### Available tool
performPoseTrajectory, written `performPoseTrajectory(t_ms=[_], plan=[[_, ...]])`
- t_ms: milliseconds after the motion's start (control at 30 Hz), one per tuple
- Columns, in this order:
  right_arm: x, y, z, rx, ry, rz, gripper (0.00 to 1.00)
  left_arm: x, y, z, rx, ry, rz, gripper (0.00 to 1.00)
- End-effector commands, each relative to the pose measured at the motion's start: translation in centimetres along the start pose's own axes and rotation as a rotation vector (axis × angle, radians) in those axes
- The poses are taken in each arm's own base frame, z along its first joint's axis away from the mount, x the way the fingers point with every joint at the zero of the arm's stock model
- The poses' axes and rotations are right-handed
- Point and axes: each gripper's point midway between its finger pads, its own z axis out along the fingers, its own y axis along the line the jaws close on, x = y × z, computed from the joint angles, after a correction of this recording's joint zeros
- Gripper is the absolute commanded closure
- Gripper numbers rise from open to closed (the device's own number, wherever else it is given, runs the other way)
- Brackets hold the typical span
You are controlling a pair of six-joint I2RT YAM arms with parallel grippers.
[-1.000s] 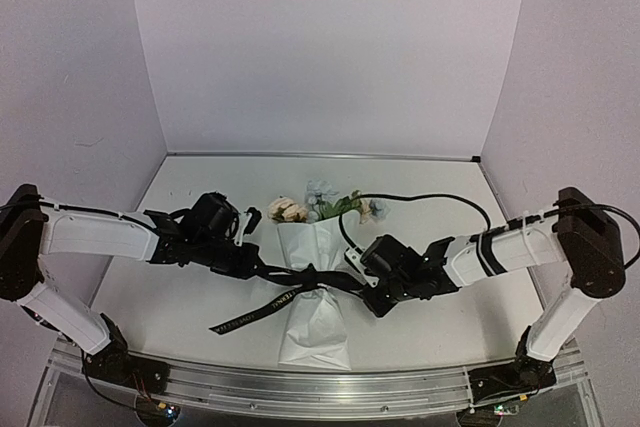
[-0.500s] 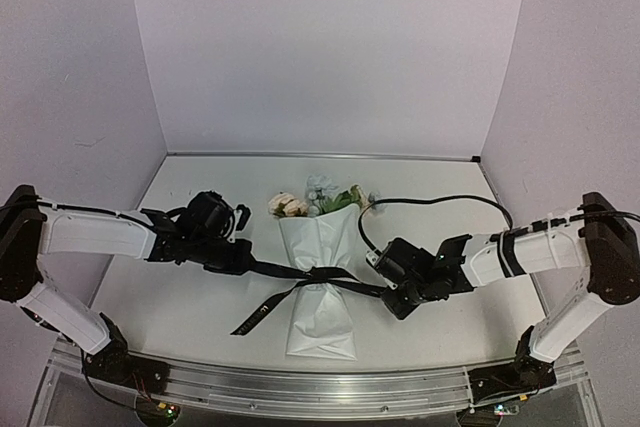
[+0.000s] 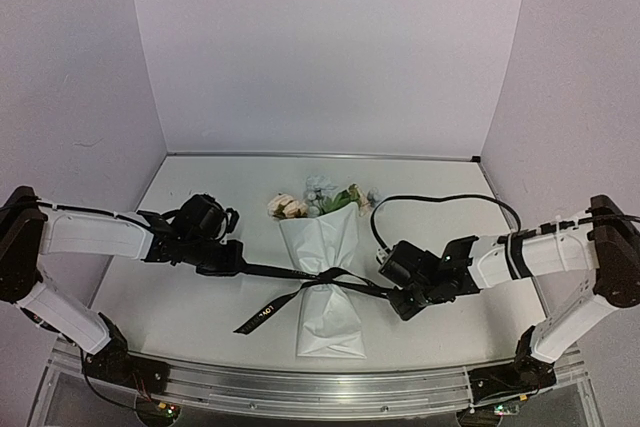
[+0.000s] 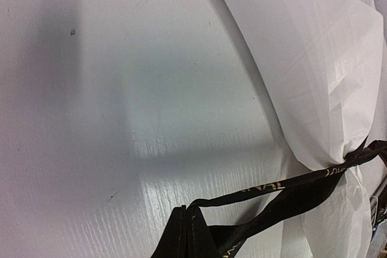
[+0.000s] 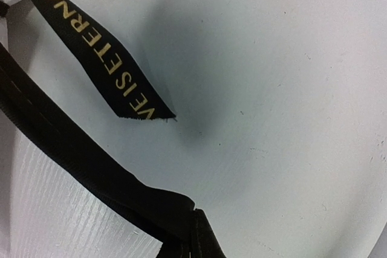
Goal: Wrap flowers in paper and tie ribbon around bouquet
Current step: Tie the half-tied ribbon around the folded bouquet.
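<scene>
Where the ribbon crosses it, the bouquet is pinched to a narrow waist; it lies on the middle of the table, between the two grippers, with the flowers toward the back wall and the wide end of the paper toward the near edge. Peach and pale blue blooms with green leaves show above the paper's open mouth; the paper flares out again below the ribbon. From the crossing at the waist one black strand runs left to the left gripper and another runs right to the right gripper; both strands look pulled straight. A loose tail slants down to the left and ends on the bare table, well apart from either gripper.

Each gripper has its jaws together, clamped on the ribbon. The left wrist view shows the ribbon leaving the left gripper as a doubled band with pale lettering and reaching the paper at its gathered waist. The right wrist view shows the ribbon leading away from the right gripper; a cut end with gold lettering sits beside that strand, and whether it rests on the table I cannot tell. A black cable loops over the table behind the right arm, near the flowers.
</scene>
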Motion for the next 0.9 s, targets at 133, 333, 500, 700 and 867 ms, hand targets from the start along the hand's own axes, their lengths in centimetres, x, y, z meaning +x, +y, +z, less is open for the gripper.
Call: performPoseTrajectory(t_ms=[133,333,500,700,867], plan=[[4.1,-3.6,-0.5,0.145,0.112,-0.019,1.00,0.1,6.5,-0.6,-0.198,-0.012,-0.130,1.00],[5.3,-3.8,-0.4,0.147,0.140,0.006,1.00,-0.2,7.5,-1.0,-0.208,-0.014,-0.157,1.00],[6.2,-4.7,-0.5,0.184,0.148,0.006,1.00,-0.1,9.0,-1.0,-0.230,-0.007,-0.199,1.00],[7.5,-5.6,-0.8,0.212,0.163,0.030,1.00,-0.4,10.4,-1.5,-0.213,-0.012,-0.265,1.00],[8.1,-5.7,-0.8,0.212,0.167,0.066,1.00,-0.6,10.8,-1.5,-0.215,-0.009,-0.275,1.00]])
